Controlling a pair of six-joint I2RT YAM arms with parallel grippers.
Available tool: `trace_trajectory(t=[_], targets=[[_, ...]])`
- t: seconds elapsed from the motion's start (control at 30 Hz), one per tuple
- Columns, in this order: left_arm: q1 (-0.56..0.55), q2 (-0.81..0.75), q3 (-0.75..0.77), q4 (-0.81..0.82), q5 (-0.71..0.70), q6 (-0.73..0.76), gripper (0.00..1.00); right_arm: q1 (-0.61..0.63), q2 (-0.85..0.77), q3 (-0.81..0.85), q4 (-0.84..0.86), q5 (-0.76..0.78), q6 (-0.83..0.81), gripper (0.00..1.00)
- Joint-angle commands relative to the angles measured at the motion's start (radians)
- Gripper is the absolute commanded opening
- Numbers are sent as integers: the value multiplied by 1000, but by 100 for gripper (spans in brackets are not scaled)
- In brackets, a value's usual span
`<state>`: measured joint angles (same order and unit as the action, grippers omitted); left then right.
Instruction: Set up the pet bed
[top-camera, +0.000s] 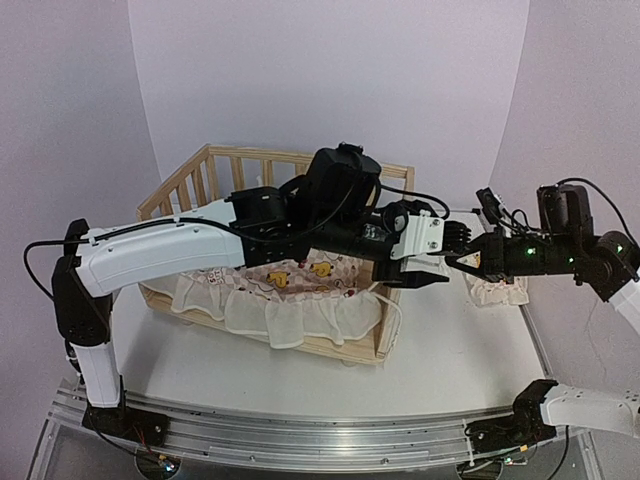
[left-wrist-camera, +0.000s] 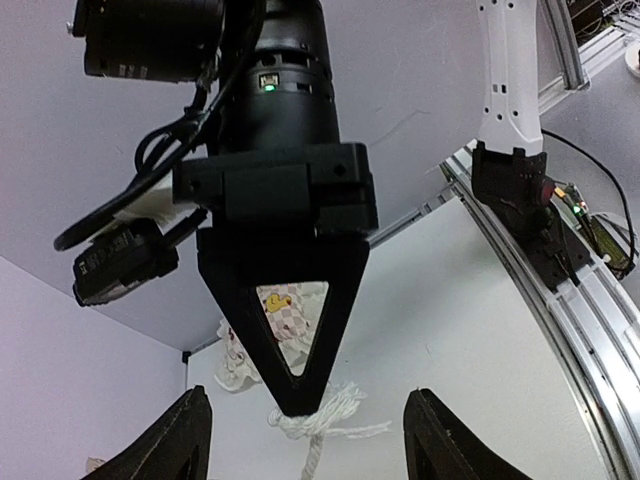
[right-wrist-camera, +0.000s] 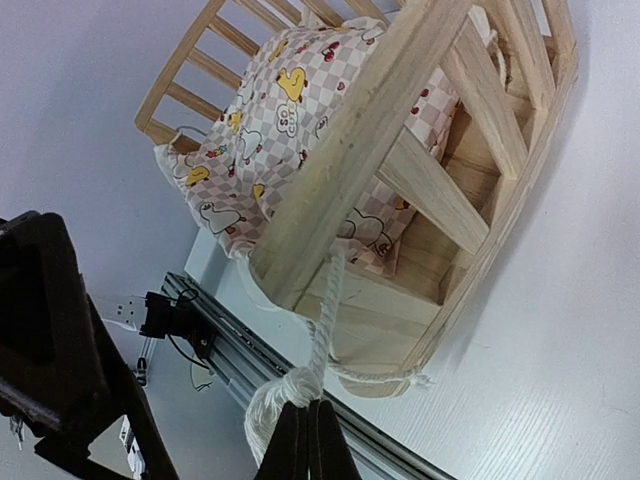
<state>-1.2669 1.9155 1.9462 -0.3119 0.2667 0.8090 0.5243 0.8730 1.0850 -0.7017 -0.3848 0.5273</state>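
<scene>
The pet bed (top-camera: 300, 165), a light-wood slatted frame, stands left of centre; it also shows in the right wrist view (right-wrist-camera: 400, 140). A pink-checkered duck cushion (top-camera: 300, 275) lies in it and drapes over the front. A white rope (right-wrist-camera: 325, 310) runs from the bed's corner rail to a knot. My right gripper (right-wrist-camera: 308, 408) is shut on that knot. In the left wrist view the knot (left-wrist-camera: 318, 412) hangs at the right gripper's black tip (left-wrist-camera: 295, 390). My left gripper (left-wrist-camera: 308, 395) is open, its fingers either side of the knot. In the top view both grippers, left (top-camera: 438, 258) and right (top-camera: 455, 262), meet by the bed's right end.
A small matching pillow (top-camera: 497, 290) lies on the white table right of the bed, below my right arm; it also shows in the left wrist view (left-wrist-camera: 235, 360). The aluminium rail (top-camera: 300, 430) runs along the near table edge. My left arm spans over the bed.
</scene>
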Motion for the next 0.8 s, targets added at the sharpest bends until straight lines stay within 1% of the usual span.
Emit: trace_trajectory(t=[0.0,0.07,0.17,0.3,0.4,0.5,0.6,0.77], targets=[[-4,-83,-115,-88,34,55,66,2,12,-77,-5,1,-4,0],[-5,-96,-162,-52,14,18,66,2,24,-113,-2,-18,-1,0],[-3,-102,-216,17,-55,-12,66,2,22,-142,21,-62,14,0],[-5,-93,-258,122,-155,13,66,2,1,-155,55,-164,40,0],[-5,-67,-255,145,-202,43,67,2,-6,-175,66,-216,61,0],[-5,-46,-251,175,-223,67,67,2,-17,-200,81,-257,74,0],[-5,-21,-237,194,-215,93,64,2,-14,-206,87,-293,77,0],[-5,18,-201,142,-167,107,57,2,-16,-182,108,-304,69,0]])
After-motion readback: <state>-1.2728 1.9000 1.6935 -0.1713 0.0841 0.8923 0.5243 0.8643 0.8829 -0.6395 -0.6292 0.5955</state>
